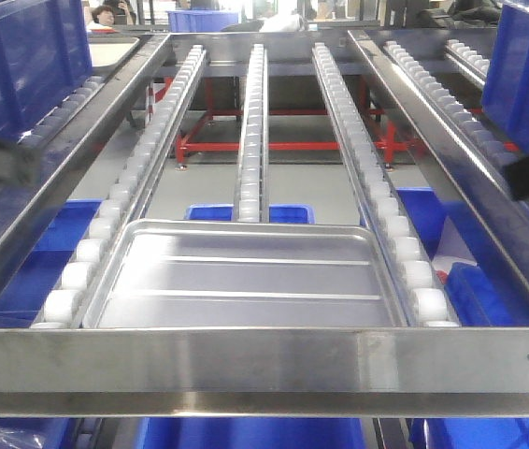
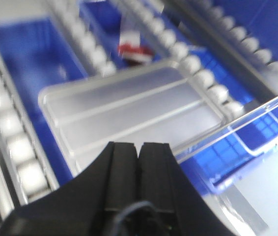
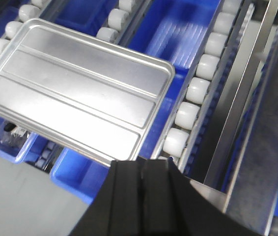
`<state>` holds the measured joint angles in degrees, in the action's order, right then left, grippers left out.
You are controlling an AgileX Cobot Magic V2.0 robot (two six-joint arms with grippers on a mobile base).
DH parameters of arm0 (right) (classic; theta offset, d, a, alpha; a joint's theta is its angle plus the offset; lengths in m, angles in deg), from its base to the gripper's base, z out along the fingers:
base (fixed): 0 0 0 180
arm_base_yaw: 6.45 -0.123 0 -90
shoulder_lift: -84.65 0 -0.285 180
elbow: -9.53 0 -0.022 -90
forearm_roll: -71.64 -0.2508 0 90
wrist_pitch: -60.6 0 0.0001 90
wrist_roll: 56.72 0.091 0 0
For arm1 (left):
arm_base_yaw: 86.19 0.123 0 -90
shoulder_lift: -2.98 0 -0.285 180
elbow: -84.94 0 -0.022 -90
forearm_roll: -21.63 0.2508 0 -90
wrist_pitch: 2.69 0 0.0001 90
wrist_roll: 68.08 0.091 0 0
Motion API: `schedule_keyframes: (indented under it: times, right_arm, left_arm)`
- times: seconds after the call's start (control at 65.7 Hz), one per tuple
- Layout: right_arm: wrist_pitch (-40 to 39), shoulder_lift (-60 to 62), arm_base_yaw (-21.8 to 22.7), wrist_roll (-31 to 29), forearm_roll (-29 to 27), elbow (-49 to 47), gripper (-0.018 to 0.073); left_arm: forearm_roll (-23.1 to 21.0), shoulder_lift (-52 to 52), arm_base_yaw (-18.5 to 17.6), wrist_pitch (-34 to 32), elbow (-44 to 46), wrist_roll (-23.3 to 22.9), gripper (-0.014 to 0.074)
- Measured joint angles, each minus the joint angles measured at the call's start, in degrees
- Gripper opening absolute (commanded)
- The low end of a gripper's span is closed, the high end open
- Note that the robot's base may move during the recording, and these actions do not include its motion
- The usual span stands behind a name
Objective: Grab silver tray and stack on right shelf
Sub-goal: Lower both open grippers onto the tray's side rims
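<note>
Lying on the roller rack (image 1: pixel 246 369), the silver tray (image 1: pixel 246 276) is untouched, left fingers (image 2: pixel 122 167) and right fingers (image 3: pixel 129 187) clenched empty.

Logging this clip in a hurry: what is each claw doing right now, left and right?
Left claw: closed, holding nothing.
Right claw: closed, holding nothing; the silver tray lies ungripped.

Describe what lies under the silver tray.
A row of white rollers runs in beneath the tray, and blue bins show below around its edges. The tray hides the rollers and bin parts directly under it.
</note>
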<state>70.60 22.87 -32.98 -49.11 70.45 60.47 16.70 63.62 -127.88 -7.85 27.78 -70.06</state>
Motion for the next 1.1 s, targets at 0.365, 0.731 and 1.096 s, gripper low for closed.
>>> schedule_keyframes:
  times: [0.365, 0.731, 1.096]
  right_arm:
    - [11.6, -24.9, 0.0, 13.8, -1.2, -19.9, 0.0060]
    - [22.8, -39.9, 0.0, 23.0, 1.2, -33.6, 0.0060]
    - [30.1, -45.7, 0.2, 24.1, 2.4, -41.8, 0.0060]
  left_arm:
    - [-5.0, 27.5, 2.5, 23.3, 25.1, -4.7, -0.0091]
    - [21.9, 39.1, 5.7, 42.3, 41.5, -32.2, -0.0091]
    - [18.2, 42.7, 5.7, 46.4, 45.2, -34.1, -0.0091]
